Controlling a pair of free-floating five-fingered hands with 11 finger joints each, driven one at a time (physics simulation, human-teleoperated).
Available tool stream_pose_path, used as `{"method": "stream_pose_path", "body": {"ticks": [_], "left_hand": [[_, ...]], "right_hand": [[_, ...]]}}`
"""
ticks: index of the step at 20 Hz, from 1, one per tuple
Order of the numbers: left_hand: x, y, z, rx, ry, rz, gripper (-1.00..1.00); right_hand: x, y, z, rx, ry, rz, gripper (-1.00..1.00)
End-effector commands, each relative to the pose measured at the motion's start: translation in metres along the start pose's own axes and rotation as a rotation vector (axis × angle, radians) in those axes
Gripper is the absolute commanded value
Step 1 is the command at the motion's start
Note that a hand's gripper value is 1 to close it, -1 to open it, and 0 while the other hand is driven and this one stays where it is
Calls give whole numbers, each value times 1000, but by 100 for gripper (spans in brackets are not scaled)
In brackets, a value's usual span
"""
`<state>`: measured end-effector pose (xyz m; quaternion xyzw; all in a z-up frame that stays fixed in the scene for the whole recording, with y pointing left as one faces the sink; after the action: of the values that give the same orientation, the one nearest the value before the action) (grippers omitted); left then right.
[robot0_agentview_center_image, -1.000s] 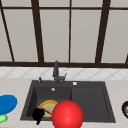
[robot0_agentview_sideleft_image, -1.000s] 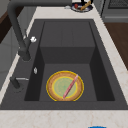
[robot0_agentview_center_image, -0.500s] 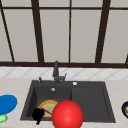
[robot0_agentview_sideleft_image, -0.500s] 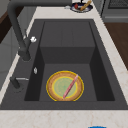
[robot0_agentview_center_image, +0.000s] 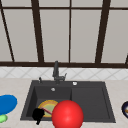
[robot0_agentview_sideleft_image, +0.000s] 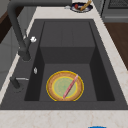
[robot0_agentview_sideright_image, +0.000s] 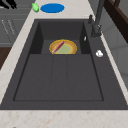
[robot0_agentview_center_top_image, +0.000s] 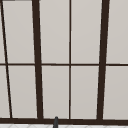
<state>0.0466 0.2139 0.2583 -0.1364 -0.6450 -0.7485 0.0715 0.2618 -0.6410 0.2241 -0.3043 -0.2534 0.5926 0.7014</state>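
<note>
A yellow plate (robot0_agentview_center_image: 49, 106) with a green middle lies on the floor of the sink's left basin, also in the left side view (robot0_agentview_sideleft_image: 65, 85) and the right side view (robot0_agentview_sideright_image: 63, 47). A pink stick (robot0_agentview_sideleft_image: 70, 86) lies slantwise across it. My left hand (robot0_agentview_center_image: 37, 114) hangs in the air in front of the sink's front left corner, holding nothing. A large red ball (robot0_agentview_center_image: 67, 115) sits right beside this hand and covers the sink's front rim.
The dark sink (robot0_agentview_center_image: 90, 100) has a shallow right half and a black faucet (robot0_agentview_center_image: 56, 72) behind it. A blue plate (robot0_agentview_center_image: 7, 103) and a green thing (robot0_agentview_center_image: 2, 118) lie on the left counter. A dark bowl (robot0_agentview_sideleft_image: 81, 6) with food sits on the right counter.
</note>
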Motion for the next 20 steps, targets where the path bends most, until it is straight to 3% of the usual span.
{"method": "stream_pose_path", "body": {"ticks": [1,2,4,9,13,15,16,20], "left_hand": [[0,0,0,0,0,0,0],[0,0,0,0,0,0,0],[0,0,0,0,0,0,0],[0,0,0,0,0,0,0],[0,0,0,0,0,0,0],[0,0,0,0,0,0,0],[0,0,0,0,0,0,0],[0,0,0,0,0,0,0]], "right_hand": [[7,1,-11,-102,-49,45,-100],[2,6,-14,-100,-65,79,-100],[2,12,-21,-136,-81,97,-100],[2,27,-45,-171,-168,83,-100],[4,27,-64,-149,-217,69,-100],[5,21,-60,-104,-205,30,-100],[4,25,-57,-116,-183,3,-100],[5,25,-59,-107,-184,5,-100]]}}
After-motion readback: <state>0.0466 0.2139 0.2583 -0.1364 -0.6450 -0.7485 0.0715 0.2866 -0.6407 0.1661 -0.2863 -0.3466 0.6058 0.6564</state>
